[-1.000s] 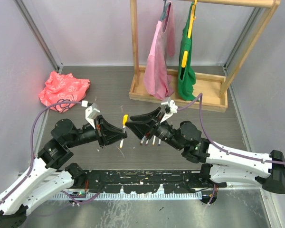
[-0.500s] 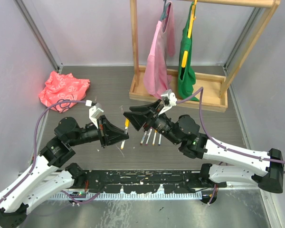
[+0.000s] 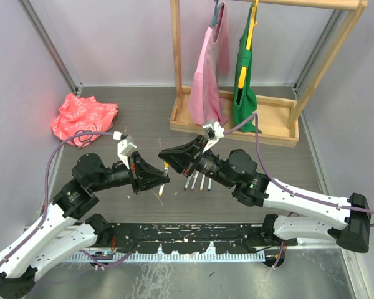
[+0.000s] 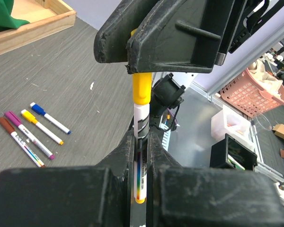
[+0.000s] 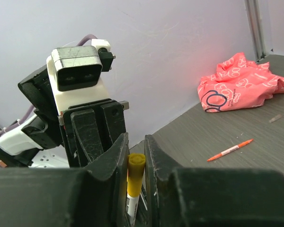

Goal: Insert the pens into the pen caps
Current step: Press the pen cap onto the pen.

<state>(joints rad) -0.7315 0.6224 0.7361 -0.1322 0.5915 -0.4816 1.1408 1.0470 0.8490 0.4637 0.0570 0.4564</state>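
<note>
Grey bench [image 3: 112,134], clothes rack [image 3: 274,117] at the back. Left pincer [image 3: 164,181] clamps the yellow pen [image 4: 140,156] tip-up so the right pincer [image 3: 164,155], just above and squeezing the yellow cap [image 4: 141,87], can push down.

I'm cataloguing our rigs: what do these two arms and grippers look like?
Both the left arm and right arm have white lower links, black motor joints and a purple cable running to a white wrist camera mount. The left gripper and right gripper have black, wedge-shaped plastic fingers.
</note>
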